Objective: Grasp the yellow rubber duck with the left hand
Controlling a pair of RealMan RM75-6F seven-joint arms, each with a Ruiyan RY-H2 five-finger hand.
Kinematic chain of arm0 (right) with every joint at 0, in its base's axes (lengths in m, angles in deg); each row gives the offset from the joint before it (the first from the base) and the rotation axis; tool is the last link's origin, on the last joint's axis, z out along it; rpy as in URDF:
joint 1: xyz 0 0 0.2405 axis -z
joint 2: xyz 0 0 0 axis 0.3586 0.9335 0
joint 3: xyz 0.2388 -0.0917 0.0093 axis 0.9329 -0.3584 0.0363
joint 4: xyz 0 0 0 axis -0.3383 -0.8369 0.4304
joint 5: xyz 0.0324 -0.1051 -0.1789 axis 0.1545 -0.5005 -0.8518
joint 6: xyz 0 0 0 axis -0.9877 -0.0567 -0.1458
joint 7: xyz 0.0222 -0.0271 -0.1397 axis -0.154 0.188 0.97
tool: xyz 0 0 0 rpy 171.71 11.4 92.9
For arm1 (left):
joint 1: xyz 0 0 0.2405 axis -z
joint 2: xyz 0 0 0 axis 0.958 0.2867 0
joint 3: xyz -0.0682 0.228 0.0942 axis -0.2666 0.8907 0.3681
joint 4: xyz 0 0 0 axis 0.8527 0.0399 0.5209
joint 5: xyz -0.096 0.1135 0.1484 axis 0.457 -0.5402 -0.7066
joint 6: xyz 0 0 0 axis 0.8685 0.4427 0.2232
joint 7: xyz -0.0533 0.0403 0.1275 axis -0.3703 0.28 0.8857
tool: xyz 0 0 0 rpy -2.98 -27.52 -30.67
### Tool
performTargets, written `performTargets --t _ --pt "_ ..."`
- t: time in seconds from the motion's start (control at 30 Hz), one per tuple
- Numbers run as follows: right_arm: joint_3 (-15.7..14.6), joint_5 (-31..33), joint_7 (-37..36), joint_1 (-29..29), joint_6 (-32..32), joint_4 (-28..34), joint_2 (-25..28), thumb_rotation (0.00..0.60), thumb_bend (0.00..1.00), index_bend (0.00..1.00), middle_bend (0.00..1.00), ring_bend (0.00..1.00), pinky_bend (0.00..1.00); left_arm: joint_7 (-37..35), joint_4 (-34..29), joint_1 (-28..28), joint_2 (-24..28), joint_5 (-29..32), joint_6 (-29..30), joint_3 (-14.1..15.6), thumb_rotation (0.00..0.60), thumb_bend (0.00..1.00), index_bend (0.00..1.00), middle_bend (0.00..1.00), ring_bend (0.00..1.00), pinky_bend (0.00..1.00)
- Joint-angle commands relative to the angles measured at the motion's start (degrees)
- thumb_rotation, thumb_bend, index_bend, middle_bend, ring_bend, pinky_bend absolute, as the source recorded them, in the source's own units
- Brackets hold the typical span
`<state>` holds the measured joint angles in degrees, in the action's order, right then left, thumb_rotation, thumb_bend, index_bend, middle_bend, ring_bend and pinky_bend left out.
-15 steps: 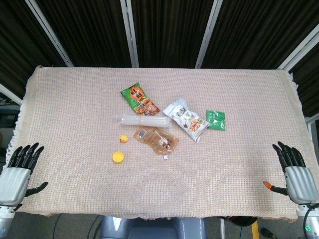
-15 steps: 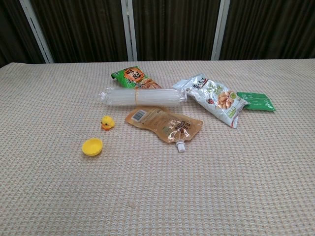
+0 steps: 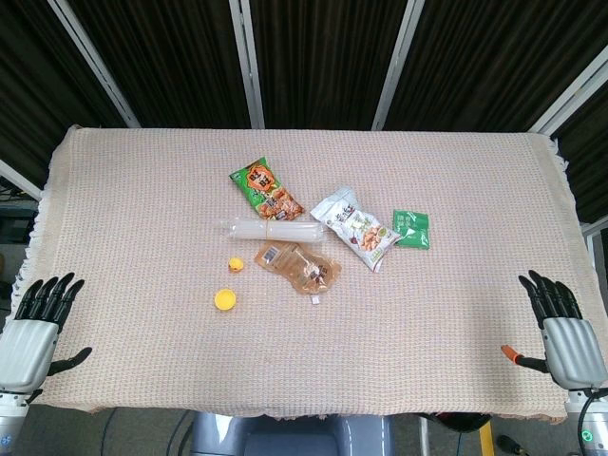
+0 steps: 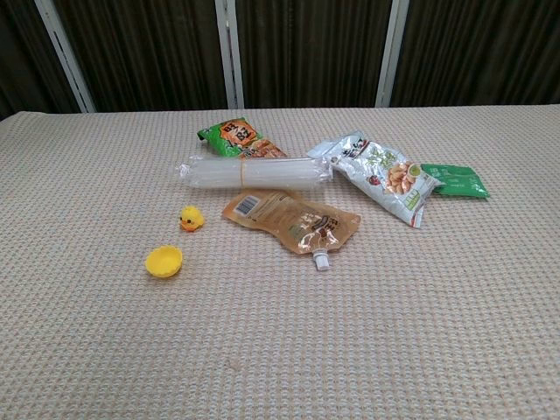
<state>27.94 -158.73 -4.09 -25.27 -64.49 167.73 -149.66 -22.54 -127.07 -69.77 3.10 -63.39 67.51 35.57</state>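
Observation:
The small yellow rubber duck (image 3: pixel 235 263) (image 4: pixel 190 218) stands on the woven tablecloth left of the middle, just in front of a clear tube's left end. My left hand (image 3: pixel 33 328) hovers at the table's near-left corner with its fingers spread, holding nothing, far from the duck. At the near-right corner my right hand (image 3: pixel 561 332) is likewise spread and empty. The chest view shows neither hand.
A yellow cup-shaped mould (image 3: pixel 225 300) (image 4: pixel 164 261) lies in front of the duck. Behind it lie a clear plastic tube (image 3: pixel 268 230), a brown spouted pouch (image 3: pixel 298 266), a green-orange snack bag (image 3: pixel 265 188), a white snack bag (image 3: pixel 355 228) and a green packet (image 3: pixel 412 228).

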Motion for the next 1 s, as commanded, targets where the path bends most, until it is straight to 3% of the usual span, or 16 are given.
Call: performTargets --t 0.03,0.47,0.73,0.83,1.0 --pt "0.03 0.06 0.03 -0.02 0.02 0.06 0.0 0.6 0.01 0.03 0.0 0.0 0.0 -0.02 0.05 0.09 -0.01 0.21 -0.23 -0.06 0.6 0.0 0.0 0.0 0.0 0.0" --pt "-0.15 -0.19 -0.2 -0.14 0.31 0.02 0.12 0.6 0.01 0.03 0.0 0.0 0.0 0.35 -0.13 0.09 -0.06 0.28 -0.12 -0.16 0.6 0.0 0.0 0.0 0.0 0.0" --pt "-0.25 -0.34 -0.31 -0.15 0.3 0.14 0.09 0.6 0.01 0.03 0.0 0.0 0.0 2.25 -1.5 2.27 -0.42 0.34 -1.03 -2.44 0.6 0.01 0.02 0.0 0.0 0.02" --pt "-0.23 -0.35 -0.7 -0.22 0.41 0.18 0.2 0.6 0.01 0.03 0.0 0.0 0.0 5.76 -2.07 4.42 -1.52 1.19 -2.76 -4.41 0.6 0.02 0.1 0.08 0.11 0.13" --pt "-0.1 0.13 -1.06 -0.55 1.15 0.22 0.25 0.6 0.01 0.04 0.0 0.0 0.0 12.17 -3.34 9.39 -4.06 6.73 -9.66 -8.01 0.6 0.04 0.23 0.41 0.41 0.32"
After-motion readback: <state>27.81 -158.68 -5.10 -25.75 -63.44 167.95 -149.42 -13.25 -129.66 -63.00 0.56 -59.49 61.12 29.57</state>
